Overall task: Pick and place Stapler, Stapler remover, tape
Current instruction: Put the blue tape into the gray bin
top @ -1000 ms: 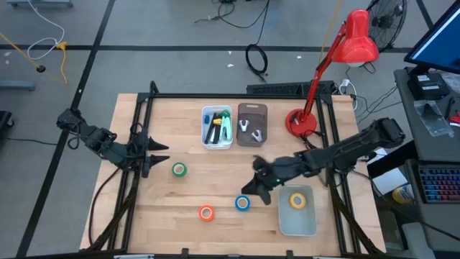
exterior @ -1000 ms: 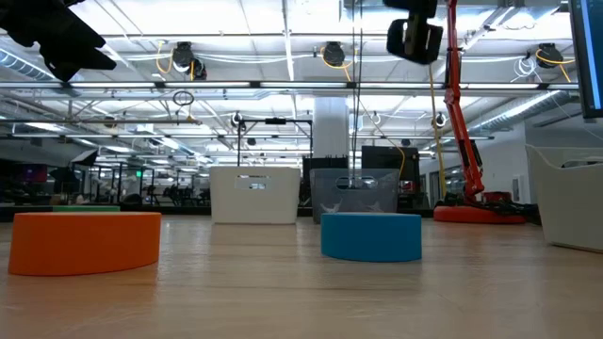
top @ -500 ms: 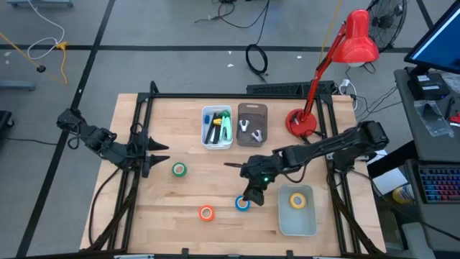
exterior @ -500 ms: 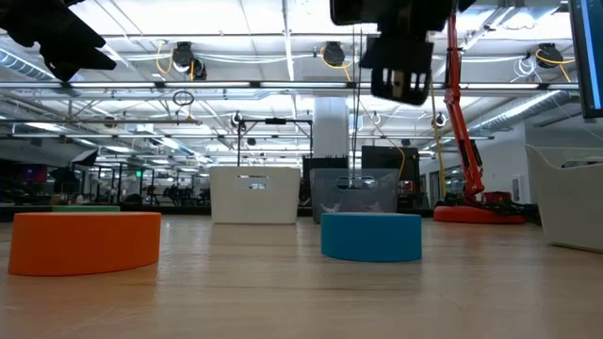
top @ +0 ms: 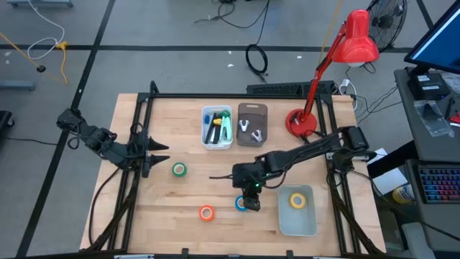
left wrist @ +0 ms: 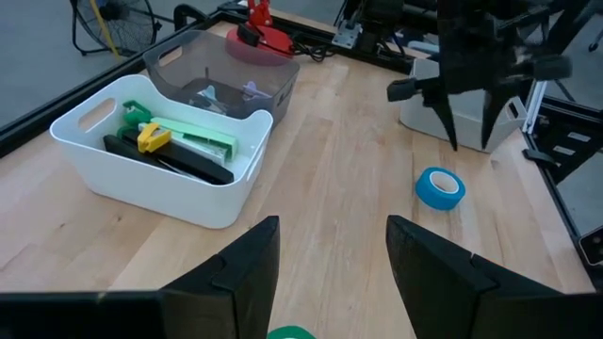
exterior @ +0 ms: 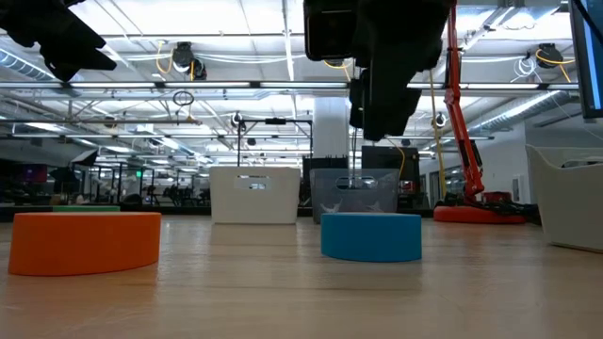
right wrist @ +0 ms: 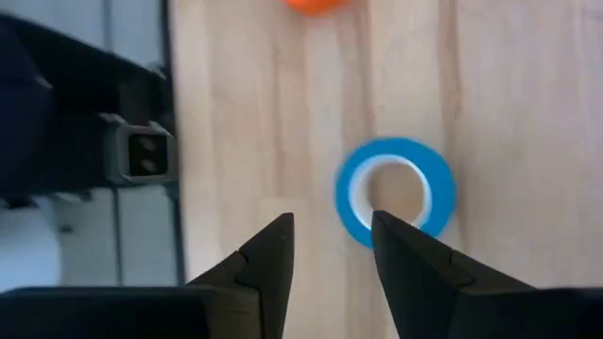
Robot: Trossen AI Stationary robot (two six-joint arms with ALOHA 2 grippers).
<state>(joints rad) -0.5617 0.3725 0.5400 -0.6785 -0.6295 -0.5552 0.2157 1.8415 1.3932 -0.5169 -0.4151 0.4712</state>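
Left gripper [top: 159, 154] waits at the worktop's [top: 187, 191] nine o'clock edge, fingers parted around nothing. Four tape rolls show, one of each colour. From left to right: the green roll [top: 179, 170] lies just beside that gripper, the orange roll [top: 207, 212] sits toward six o'clock, the blue roll [top: 242, 203] lies near the middle, and the yellow roll [top: 297, 201] rests inside the pale bin [top: 297, 224] at four o'clock. Right gripper [top: 251, 197] hangs above the blue roll — fingers apart, empty. Two more bins stand at twelve o'clock — the white bin [top: 217, 127] holding staplers, the grey bin [top: 252, 124] beside it.
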